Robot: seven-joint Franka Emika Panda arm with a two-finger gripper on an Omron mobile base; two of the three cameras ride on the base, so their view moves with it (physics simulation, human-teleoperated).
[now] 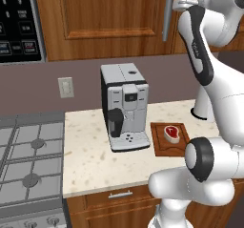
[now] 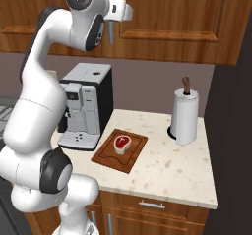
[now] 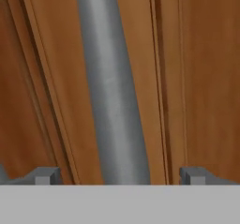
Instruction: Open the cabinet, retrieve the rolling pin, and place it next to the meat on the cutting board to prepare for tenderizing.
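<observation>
Hand view has the pincer [image 3: 117, 176] spread wide, its tips on either side of the cabinet [image 3: 197, 78] door's silver bar handle [image 3: 112, 101], gripping nothing. Well below, the meat [image 2: 121, 144] lies on the cutting board [image 2: 129, 161] on the countertop [image 2: 172, 175], doors closed.

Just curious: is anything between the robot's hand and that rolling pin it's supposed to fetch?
Yes. The closed cabinet doors; the open end effector faces a silver handle, not yet gripping it.
</observation>
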